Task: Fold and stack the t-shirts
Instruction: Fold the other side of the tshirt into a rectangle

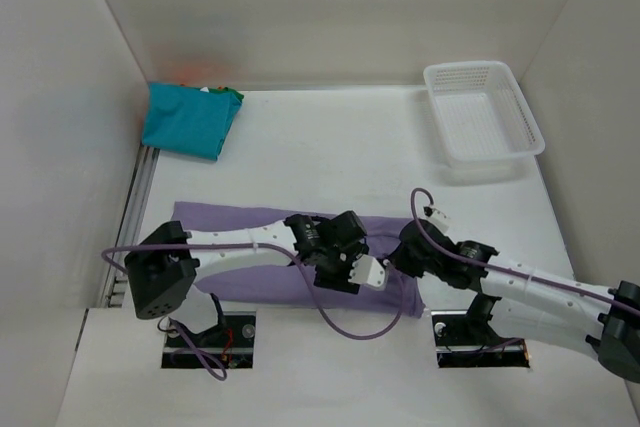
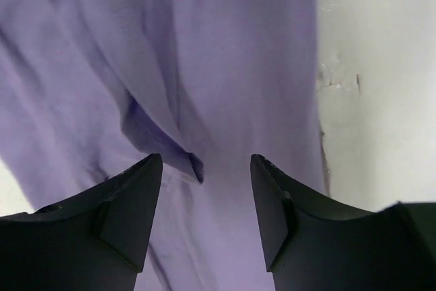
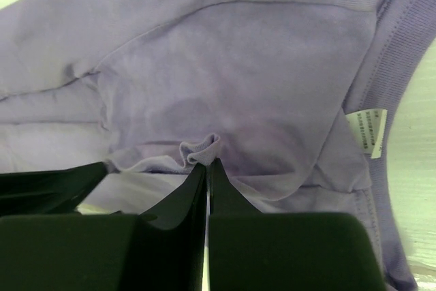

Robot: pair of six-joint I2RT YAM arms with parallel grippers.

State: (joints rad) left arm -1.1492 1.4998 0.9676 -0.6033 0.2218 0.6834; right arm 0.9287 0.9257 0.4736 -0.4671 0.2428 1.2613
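Lavender shirt (image 1: 235, 225) lies along the bench's (image 1: 330, 147) near side, long axis left to right, beneath my left fingers (image 1: 348, 269) and right fingers (image 1: 405, 259). Left wrist: left fingers spread over a crease. Right wrist: right fingers pressed together, pinching a small fold, collar label (image 3: 368, 131) off to the right.

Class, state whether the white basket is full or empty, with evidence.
Empty: the white basket shows only its bare lattice floor from above.

Plain lavender shirt (image 1: 230, 219), plain teal shirt (image 1: 190, 119), white lattice basket (image 1: 468, 67), white table (image 1: 330, 147)
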